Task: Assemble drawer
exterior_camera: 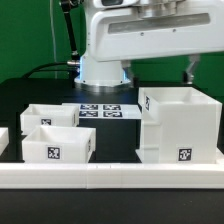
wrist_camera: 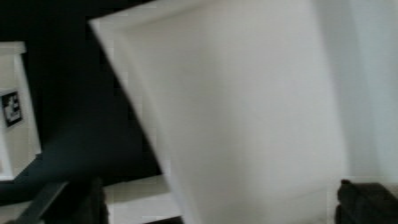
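The drawer's tall white shell (exterior_camera: 180,125) stands at the exterior view's right, with a tag low on its front. Two shallow white trays sit at the left, one behind (exterior_camera: 50,116) and one in front (exterior_camera: 57,144) with a tag. The arm hangs over the shell; two dark fingers show just above the shell's top edge. In the wrist view my gripper (wrist_camera: 210,206) is open, its fingertips (wrist_camera: 54,205) wide apart, and a white panel of the shell (wrist_camera: 231,110) fills the space between them. I cannot tell whether they touch it.
The marker board (exterior_camera: 100,111) lies behind the trays, in front of the robot base. A long white border rail (exterior_camera: 110,176) runs along the front. A white tagged part (wrist_camera: 15,110) shows at the wrist view's edge.
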You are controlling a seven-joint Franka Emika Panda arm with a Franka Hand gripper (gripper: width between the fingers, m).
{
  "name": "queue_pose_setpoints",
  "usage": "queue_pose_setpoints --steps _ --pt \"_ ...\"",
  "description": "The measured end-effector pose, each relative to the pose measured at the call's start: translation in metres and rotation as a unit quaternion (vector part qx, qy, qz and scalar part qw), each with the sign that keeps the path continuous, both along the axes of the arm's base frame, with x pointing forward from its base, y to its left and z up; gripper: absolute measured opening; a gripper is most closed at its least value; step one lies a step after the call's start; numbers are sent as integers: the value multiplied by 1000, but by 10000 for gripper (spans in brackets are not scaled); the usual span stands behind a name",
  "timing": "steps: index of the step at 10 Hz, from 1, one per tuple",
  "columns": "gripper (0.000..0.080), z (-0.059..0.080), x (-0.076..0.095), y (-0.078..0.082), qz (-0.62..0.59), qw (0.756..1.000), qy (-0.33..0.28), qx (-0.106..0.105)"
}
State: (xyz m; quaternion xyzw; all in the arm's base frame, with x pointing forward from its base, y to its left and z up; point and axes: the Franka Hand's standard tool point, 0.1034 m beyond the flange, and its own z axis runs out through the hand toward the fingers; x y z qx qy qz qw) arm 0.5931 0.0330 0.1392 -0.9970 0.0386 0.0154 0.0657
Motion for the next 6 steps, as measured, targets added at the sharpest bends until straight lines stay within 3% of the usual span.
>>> queue_pose_setpoints --steps 1,3,5,6 --pt "649 0 -1 -23 8 1000 -6 -4" --pt "649 -11 -10 -54 16 1000 -8 -7" --pt "649 -31 -17 -76 3 1000 -12 -16" --pt "649 -41 -21 -80 -1 1000 -11 -19"
